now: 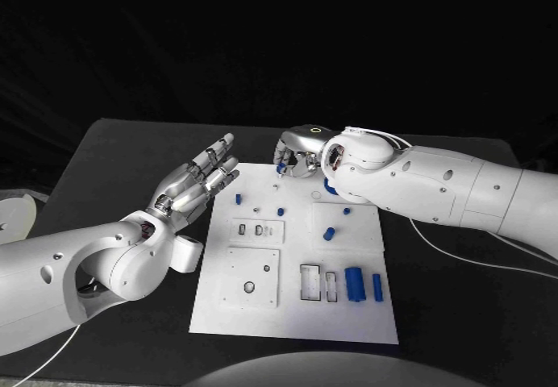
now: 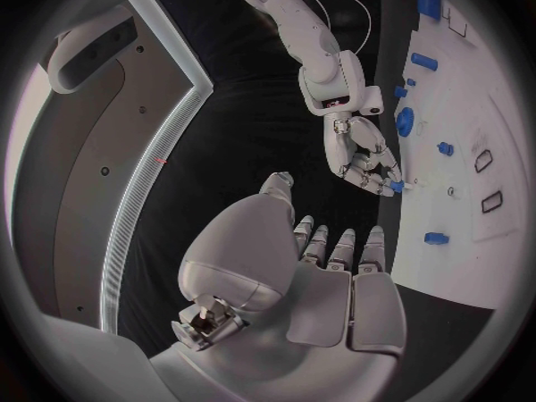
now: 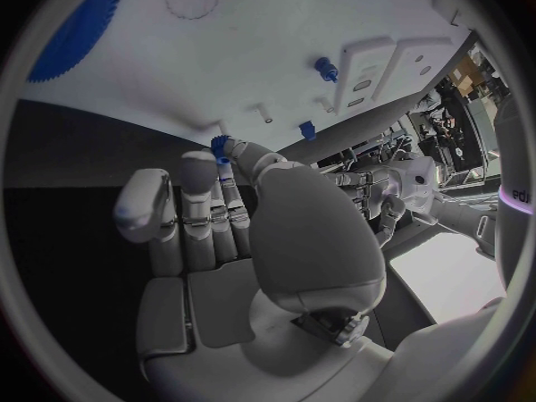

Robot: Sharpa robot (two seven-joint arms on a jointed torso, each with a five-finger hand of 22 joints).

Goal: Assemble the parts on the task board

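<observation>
The white task board (image 1: 297,318) lies mid-table. My right hand (image 1: 300,153) hovers over its far edge and pinches a small blue part (image 1: 281,168) between its fingertips; the same part (image 2: 396,186) (image 3: 220,145) shows close to the board's surface in both wrist views. My left hand (image 1: 197,181) is open, fingers stretched out, just off the board's far left edge and holding nothing. A blue gear (image 3: 79,27) lies on the board under my right wrist. Small blue pegs (image 1: 239,197) (image 1: 281,211) (image 1: 345,212) stand on the board's far half.
Two long blue parts (image 1: 355,284) (image 1: 376,286) lie beside rectangular slots (image 1: 310,282) at the board's near right. Another blue piece (image 1: 329,234) sits mid-board. A raised white plate with holes (image 1: 252,276) is at near left. A white cable (image 1: 465,250) trails from my right arm.
</observation>
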